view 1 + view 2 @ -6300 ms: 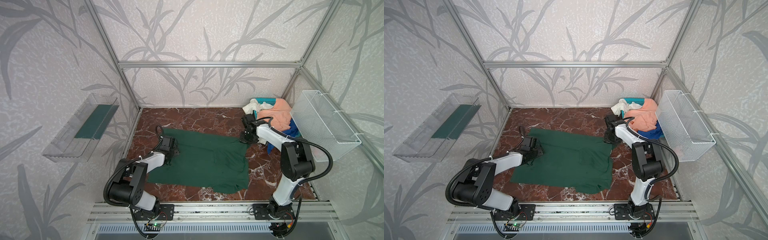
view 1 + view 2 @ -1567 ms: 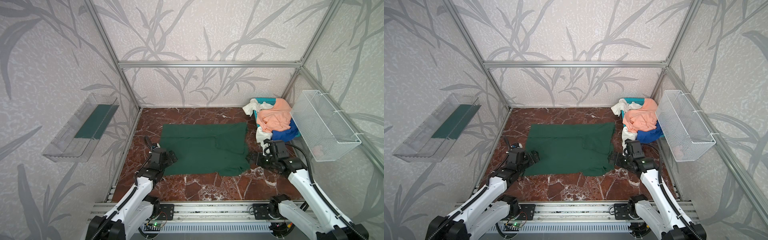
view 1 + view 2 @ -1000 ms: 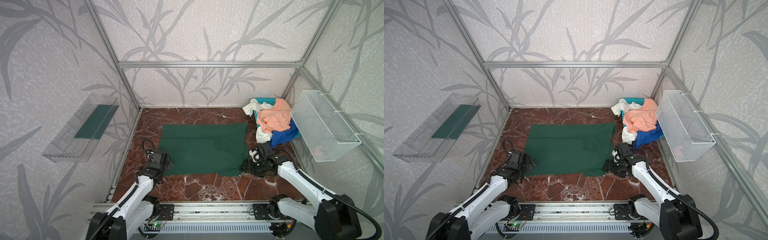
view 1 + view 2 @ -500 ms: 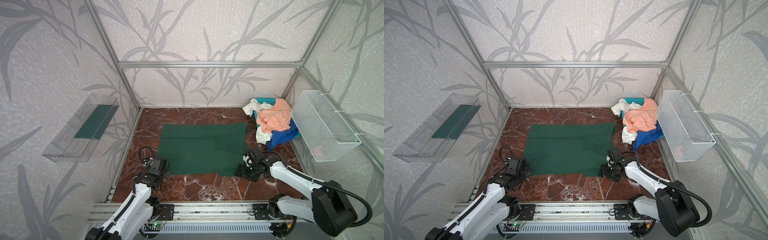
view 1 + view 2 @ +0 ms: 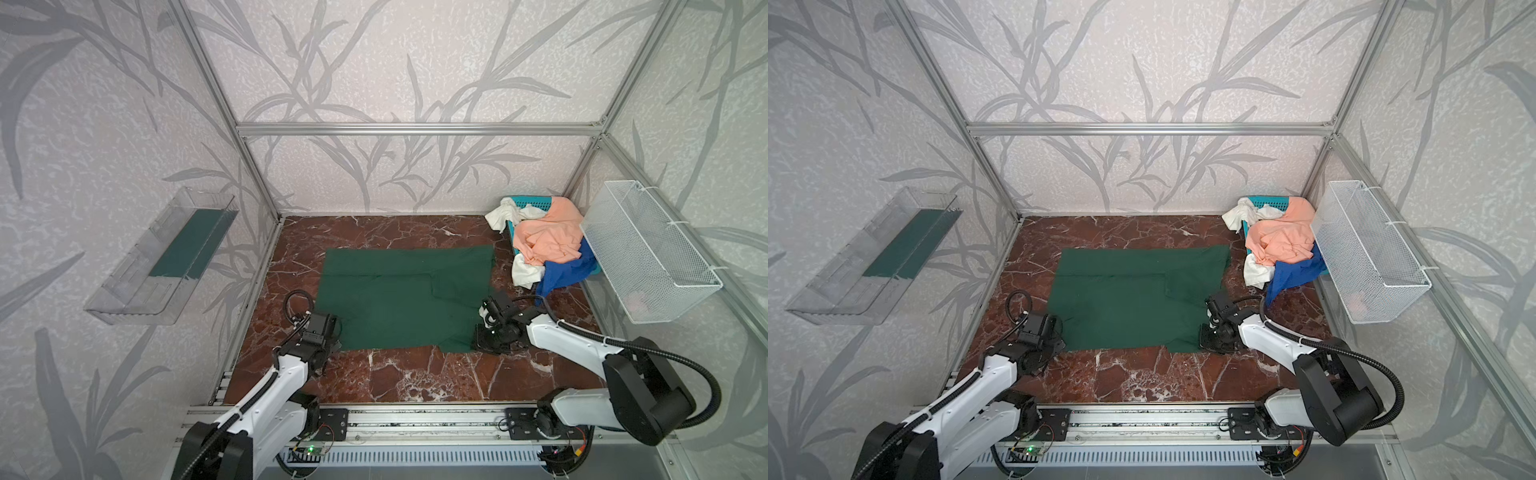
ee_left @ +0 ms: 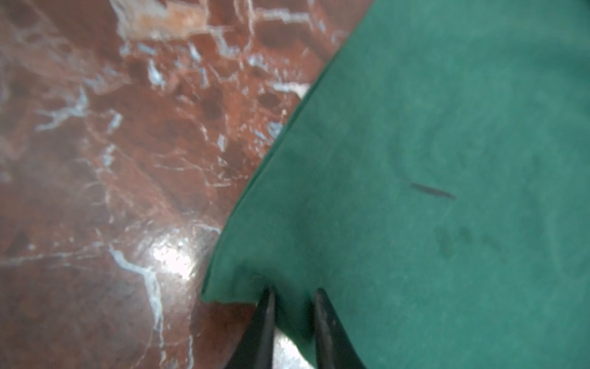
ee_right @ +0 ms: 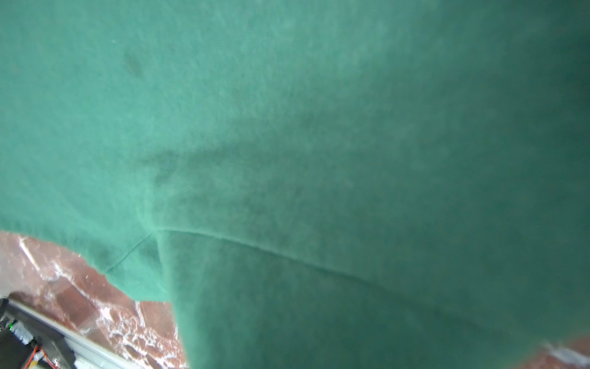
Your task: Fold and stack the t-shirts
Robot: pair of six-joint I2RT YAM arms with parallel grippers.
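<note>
Left wrist view: left pincer [image 6: 293, 292] open around the near-left corner of the dark green t-shirt [image 6: 415, 159], cloth between its tips. In both top views the shirt lies flat on the marble bench [image 5: 415, 374], long axis running left to right, its body stretching away from both arms toward the back wall. Right pincer [image 5: 484, 343] sits at the near-right corner. Its wrist view is all green cloth with the tips hidden, so I cannot tell whether it grips. Each arm is nearest its own corner. Likely next: carry the near hem away, over to the far edge.
</note>
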